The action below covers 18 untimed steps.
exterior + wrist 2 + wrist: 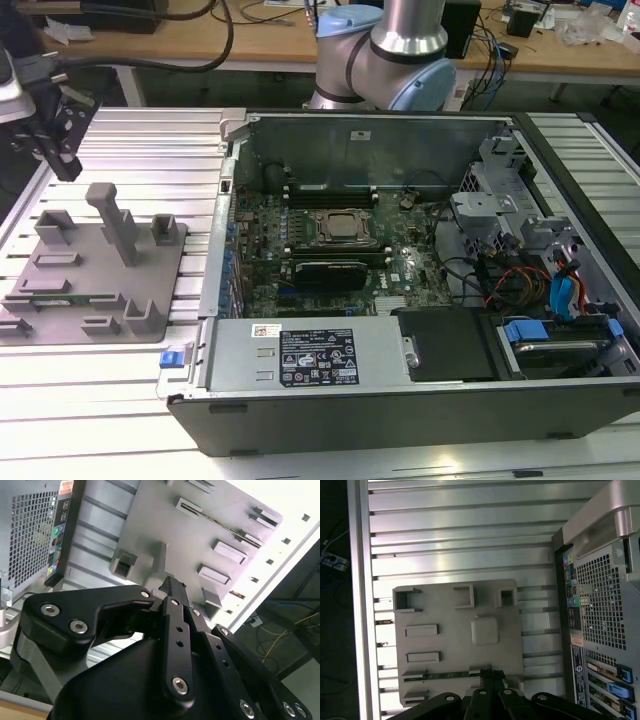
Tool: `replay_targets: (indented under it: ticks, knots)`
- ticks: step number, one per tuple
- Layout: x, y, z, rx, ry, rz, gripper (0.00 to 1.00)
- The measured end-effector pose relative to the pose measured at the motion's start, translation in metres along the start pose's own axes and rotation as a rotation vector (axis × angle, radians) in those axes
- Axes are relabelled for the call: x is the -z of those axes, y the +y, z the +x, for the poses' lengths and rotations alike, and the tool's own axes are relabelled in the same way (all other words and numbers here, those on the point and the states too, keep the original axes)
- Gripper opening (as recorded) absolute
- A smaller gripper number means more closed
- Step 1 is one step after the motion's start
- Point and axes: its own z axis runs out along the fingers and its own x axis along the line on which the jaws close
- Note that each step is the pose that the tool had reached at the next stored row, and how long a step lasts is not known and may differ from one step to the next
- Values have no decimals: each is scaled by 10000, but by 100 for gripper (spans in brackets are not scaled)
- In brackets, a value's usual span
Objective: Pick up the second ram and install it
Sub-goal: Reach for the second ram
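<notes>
The second ram (62,298) is a thin green stick. It lies on edge in a slot row of the grey holder plate (95,255), near the plate's front in the exterior view. In the first wrist view the ram (445,675) runs between two small holder blocks, just beside my fingertips (486,674). In the second wrist view the stick (222,524) shows as a thin line between blocks. My gripper (66,168) hangs shut and empty above the ribbed table, beyond the plate's far corner on the exterior view's left. It touches nothing.
An open computer case (400,400) lies on the exterior view's right. Its motherboard (330,240), processor socket, cables and drive bays are exposed. A tall grey post (112,215) rises from the holder plate. The ribbed aluminium table (150,140) stretches around the plate. The arm's base (385,50) stands behind the case.
</notes>
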Motion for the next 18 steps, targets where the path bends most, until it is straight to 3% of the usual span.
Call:
replay_targets:
  ticks: [5,9,16,18]
  knots:
    - [-115,-41,190,0,0,0,8]
    - [-185,-79,284,1,0,0,8]
    - [-279,-172,365,0,0,0,8]
    - [-333,-272,389,0,0,0,8]
